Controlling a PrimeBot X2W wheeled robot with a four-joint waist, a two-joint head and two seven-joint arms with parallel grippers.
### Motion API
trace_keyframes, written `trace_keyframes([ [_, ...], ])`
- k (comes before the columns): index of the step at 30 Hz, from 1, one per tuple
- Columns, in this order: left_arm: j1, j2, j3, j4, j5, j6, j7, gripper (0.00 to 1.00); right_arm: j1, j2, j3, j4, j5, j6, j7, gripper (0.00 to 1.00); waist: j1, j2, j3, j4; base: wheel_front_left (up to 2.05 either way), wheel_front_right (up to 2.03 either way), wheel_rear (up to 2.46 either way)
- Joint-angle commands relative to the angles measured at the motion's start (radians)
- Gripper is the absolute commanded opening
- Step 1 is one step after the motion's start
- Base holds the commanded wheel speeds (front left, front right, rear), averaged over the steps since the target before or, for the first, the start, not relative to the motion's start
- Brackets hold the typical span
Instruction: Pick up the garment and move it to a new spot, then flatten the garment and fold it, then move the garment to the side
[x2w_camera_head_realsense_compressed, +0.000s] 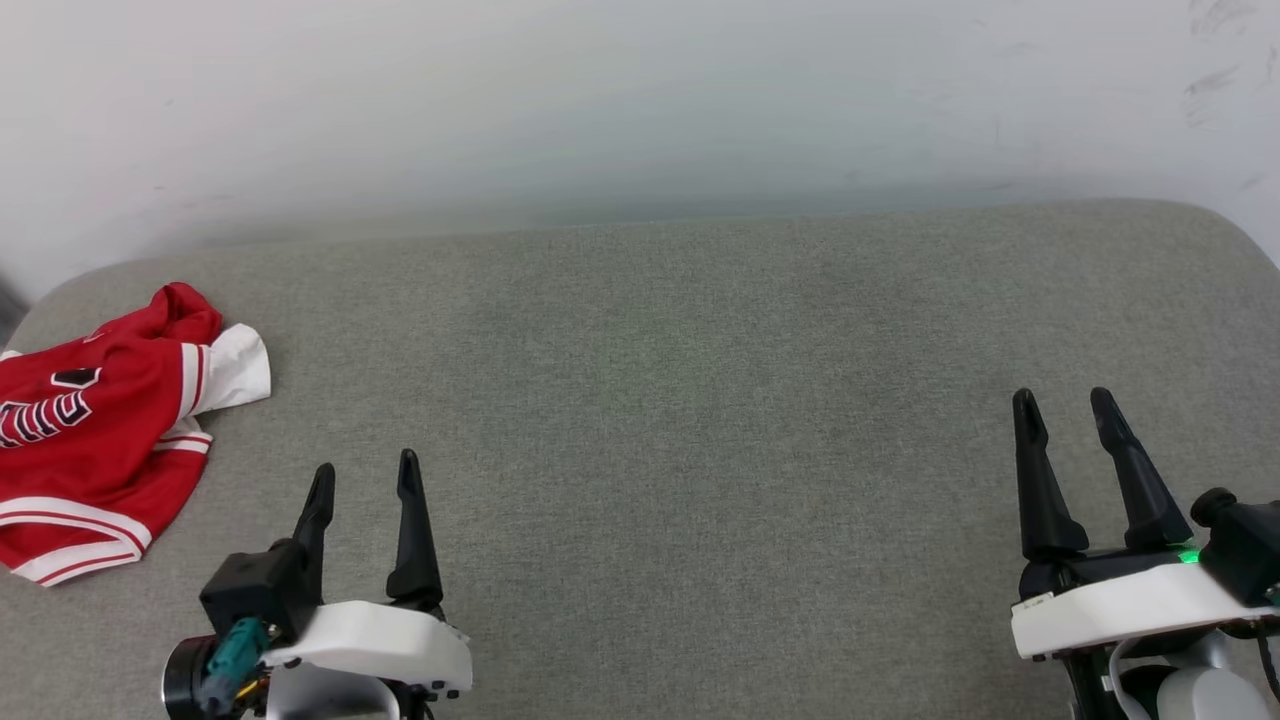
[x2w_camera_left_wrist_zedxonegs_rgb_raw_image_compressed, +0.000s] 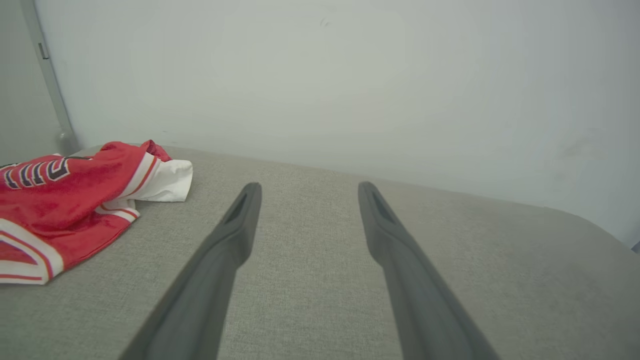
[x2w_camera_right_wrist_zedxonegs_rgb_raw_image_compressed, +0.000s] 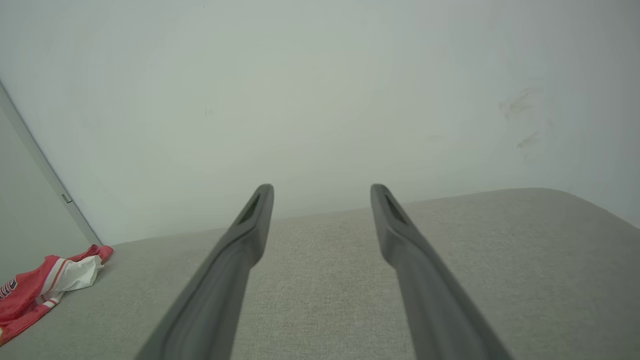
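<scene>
Red and crumpled, the garment lies at the far left of the counter in the head view. The left gripper and right gripper hover empty, fingers parted. Left wrist view: the garment is near, left of the open fingers. Right wrist view: the garment is well apart. Pickup, flattening and folding all seem undone.

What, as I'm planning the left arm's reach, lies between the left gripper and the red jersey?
Nothing visible. Bare grey cushion separates the open left gripper from the garment, which lies crumpled to its left near the cushion's edge.
</scene>
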Motion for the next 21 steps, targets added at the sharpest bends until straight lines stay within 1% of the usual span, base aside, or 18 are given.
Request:
trace_keyframes([
  [1,-0.023,0.020,-0.026,-0.016,0.027,0.032,-0.011,1.00,-0.006,-0.002,0.002,-0.015,-0.037,0.000,-0.010,1.00,0.0000,0.0000,0.000,0.000,0.00,0.00,0.00],
  [4,-0.030,0.044,-0.069,-0.017,0.048,0.077,-0.019,1.00,-0.003,-0.002,0.000,-0.013,-0.072,0.000,-0.018,1.00,0.0000,0.0000,0.001,-0.001,0.00,0.00,0.00],
  [7,-0.034,0.070,-0.111,-0.005,0.074,0.112,-0.026,1.00,-0.001,-0.002,0.001,-0.007,-0.106,0.000,-0.025,1.00,0.0000,0.0000,0.001,-0.001,0.00,0.00,0.00],
  [8,-0.034,0.065,-0.119,-0.011,0.058,0.112,-0.029,1.00,0.001,-0.002,0.002,-0.006,-0.118,0.000,-0.028,1.00,0.0000,0.0000,0.001,-0.002,0.00,0.00,0.00],
  [9,-0.032,0.066,-0.116,-0.009,0.061,0.128,-0.031,1.00,0.002,-0.002,0.002,-0.006,-0.131,0.000,-0.031,1.00,0.0000,0.0000,0.001,-0.001,0.00,0.00,0.00],
  [11,-0.030,0.071,-0.118,-0.013,0.069,0.137,-0.036,1.00,0.003,-0.002,0.003,-0.005,-0.151,0.000,-0.034,1.00,0.0000,0.0000,0.001,-0.002,0.00,0.00,0.00],
  [15,-0.022,0.069,-0.121,-0.031,0.076,0.116,-0.045,1.00,0.006,-0.002,0.003,-0.005,-0.182,0.000,-0.044,1.00,0.0000,0.0000,0.001,-0.002,0.00,0.00,0.00],
  [17,-0.010,0.057,-0.112,-0.038,0.067,0.087,-0.049,1.00,0.010,-0.002,-0.001,-0.001,-0.183,0.000,-0.050,1.00,0.0000,0.0000,0.001,-0.002,0.00,0.00,0.00],
  [21,0.011,0.026,-0.057,-0.045,0.077,0.024,-0.058,1.00,0.011,-0.002,-0.011,0.026,-0.137,0.000,-0.059,1.00,0.0000,0.0000,0.001,-0.002,0.00,0.00,0.00],
])
